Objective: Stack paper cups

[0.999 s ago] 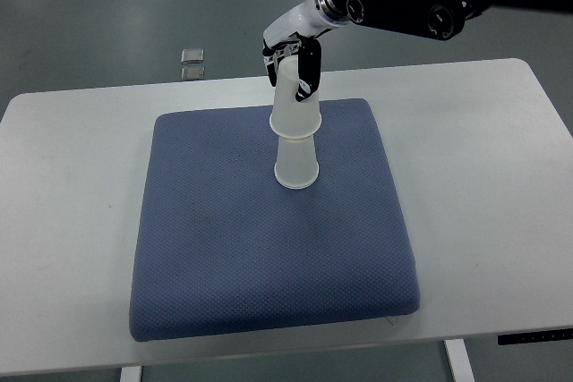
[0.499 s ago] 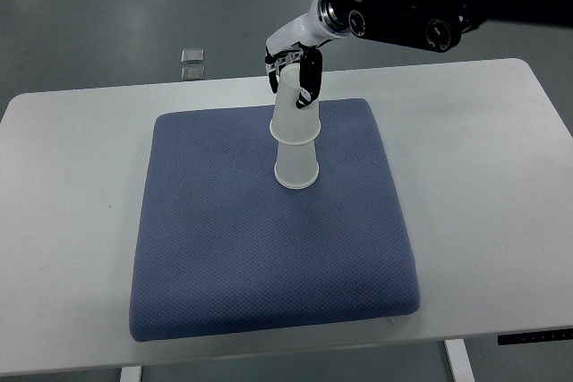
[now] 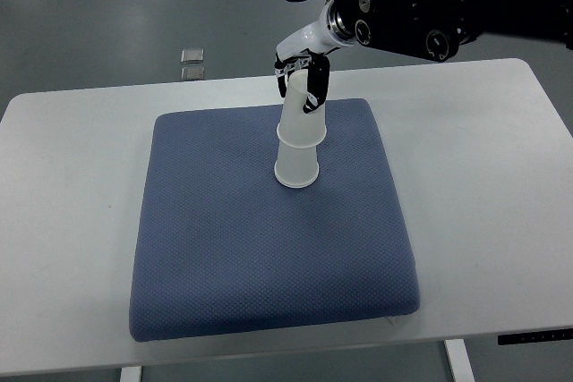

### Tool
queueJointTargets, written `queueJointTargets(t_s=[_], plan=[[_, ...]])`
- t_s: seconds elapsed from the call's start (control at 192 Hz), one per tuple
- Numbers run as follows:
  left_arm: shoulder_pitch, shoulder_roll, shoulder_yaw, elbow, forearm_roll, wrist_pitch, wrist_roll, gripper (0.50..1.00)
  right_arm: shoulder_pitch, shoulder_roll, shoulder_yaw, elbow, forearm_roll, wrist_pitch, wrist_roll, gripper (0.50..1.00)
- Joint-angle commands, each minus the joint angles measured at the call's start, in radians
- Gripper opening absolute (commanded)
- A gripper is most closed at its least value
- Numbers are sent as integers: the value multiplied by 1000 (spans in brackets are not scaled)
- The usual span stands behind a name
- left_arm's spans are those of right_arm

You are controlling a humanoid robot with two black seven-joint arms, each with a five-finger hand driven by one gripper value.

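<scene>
Right hand (image 3: 301, 85) gripping unmarked upper cup (image 3: 300, 117) atop lower cup (image 3: 296, 165), blue mat (image 3: 269, 248).

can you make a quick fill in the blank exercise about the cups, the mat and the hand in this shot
1. The translucent white paper cups stand upside down on the ____ textured mat.
2. The mat lies on a ____ table.
3. The stack holds ____ cups.
4. The right hand grips the ____ cup of the stack.

Missing words: blue; white; two; upper
</scene>
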Motion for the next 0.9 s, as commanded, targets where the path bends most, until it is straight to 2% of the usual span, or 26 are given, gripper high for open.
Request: queueJointTargets(t_s=[0.0, 0.229, 0.458, 0.635, 0.895], plan=[[3, 0, 0, 0, 0, 0, 0, 1000, -21, 0, -1, -18, 0, 0, 0, 750], [4, 0, 0, 11, 0, 0, 0, 1000, -33, 0, 0, -26, 3, 0, 0, 756], [4, 0, 0, 12, 0, 0, 0, 1000, -35, 0, 0, -25, 72, 2, 0, 799], [4, 0, 0, 12, 0, 0, 0, 1000, -58, 0, 2, -25, 72, 0, 0, 850], [4, 0, 0, 12, 0, 0, 0, 1000, -70, 0, 36, -43, 72, -1, 5, 858]])
